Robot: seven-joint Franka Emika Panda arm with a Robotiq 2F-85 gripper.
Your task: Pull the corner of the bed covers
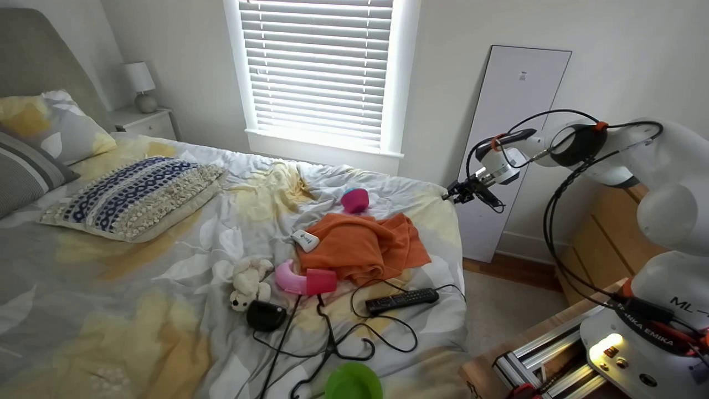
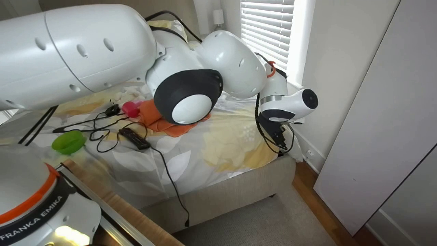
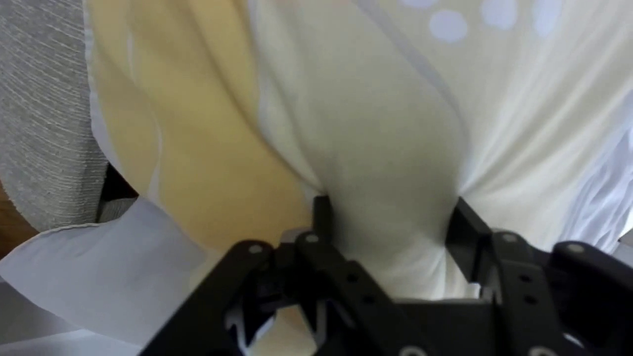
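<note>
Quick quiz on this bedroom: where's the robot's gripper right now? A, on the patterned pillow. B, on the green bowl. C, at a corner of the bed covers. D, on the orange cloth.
C: in the wrist view the gripper has the bed covers between its fingers, and both exterior views show it at their corner.

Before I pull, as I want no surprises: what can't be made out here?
Anything under the orange cloth: hidden by its folds, both exterior views.
Labels on the remote: too small, both exterior views.
</note>
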